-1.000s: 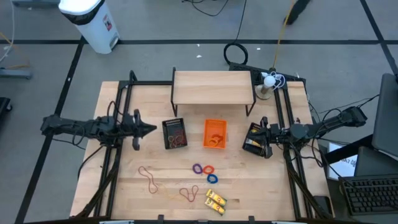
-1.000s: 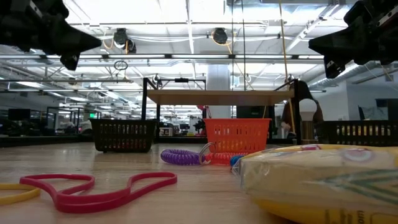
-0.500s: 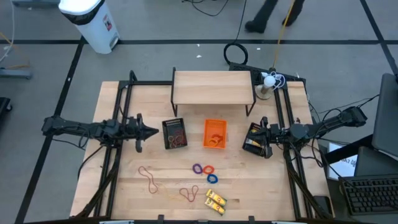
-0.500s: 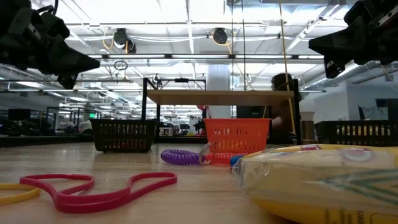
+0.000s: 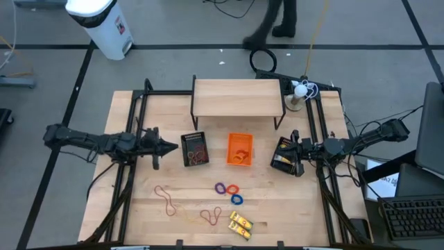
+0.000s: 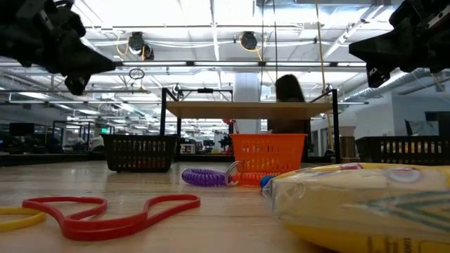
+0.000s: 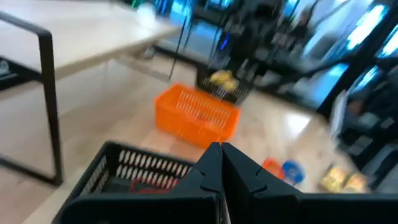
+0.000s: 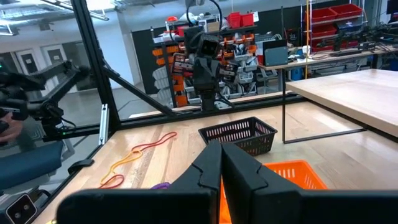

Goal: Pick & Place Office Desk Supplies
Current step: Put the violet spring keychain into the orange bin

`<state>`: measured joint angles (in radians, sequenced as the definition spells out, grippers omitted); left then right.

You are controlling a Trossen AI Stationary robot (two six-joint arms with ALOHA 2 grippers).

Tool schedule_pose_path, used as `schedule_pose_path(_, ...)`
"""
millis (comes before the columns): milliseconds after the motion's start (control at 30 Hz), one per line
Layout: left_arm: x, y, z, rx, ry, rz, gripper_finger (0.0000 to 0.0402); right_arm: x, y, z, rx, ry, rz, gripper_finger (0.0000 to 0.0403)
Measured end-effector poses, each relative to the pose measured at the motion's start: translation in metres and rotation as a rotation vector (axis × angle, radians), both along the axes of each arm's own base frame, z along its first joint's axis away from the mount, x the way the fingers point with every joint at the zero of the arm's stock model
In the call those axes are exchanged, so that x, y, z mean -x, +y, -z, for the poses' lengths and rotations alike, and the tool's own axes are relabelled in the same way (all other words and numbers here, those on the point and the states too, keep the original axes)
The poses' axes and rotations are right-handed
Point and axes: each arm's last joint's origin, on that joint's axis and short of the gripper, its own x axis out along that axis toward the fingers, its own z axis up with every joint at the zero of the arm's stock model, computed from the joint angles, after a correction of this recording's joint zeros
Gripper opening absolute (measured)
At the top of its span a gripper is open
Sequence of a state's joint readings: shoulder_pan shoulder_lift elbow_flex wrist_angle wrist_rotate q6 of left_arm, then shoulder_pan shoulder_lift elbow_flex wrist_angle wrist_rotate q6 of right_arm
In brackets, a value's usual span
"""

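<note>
Loose on the near part of the table lie thin rubber bands, small purple, red and blue rings and yellow packets. My left gripper hovers shut, just left of a black basket that holds a red band. In the left wrist view its shut fingers point over that basket. My right gripper waits shut above another black basket with yellow items inside. The low view shows a red band and a yellow packet close up.
An orange basket stands between the two black ones. A small wooden shelf on black legs stands at the far side, with a lamp to its right. A person walks on the floor beyond the table's far edge.
My left gripper has dipped a little above the table, staying shut beside the black basket. The person beyond the far edge has walked toward the left.
</note>
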<state>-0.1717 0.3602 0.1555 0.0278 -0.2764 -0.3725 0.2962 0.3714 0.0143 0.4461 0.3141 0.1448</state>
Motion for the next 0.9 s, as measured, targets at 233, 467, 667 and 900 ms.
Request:
schedule_pose_path(233, -0.06, -0.032, -0.031, -0.111, 0.292, 0.079, 0.0001, 0.0, 0.0, 0.0, 0.0, 0.0, 0.004, 0.0004)
schedule_pose_path(467, -0.145, -0.069, -0.025, -0.225, 0.599, 0.333, 0.0016, 0.0, -0.002, 0.0, 0.001, 0.002, 0.052, 0.0004)
schedule_pose_path(667, -0.197, -0.089, -0.004, -0.365, 0.691, 0.541, 0.005, 0.0, -0.001, 0.0, 0.002, 0.003, 0.05, 0.0004)
schedule_pose_path(900, -0.235, -0.102, 0.014, -0.5, 0.822, 0.637, 0.0111, 0.0, -0.001, 0.0, 0.001, 0.003, 0.048, 0.0004)
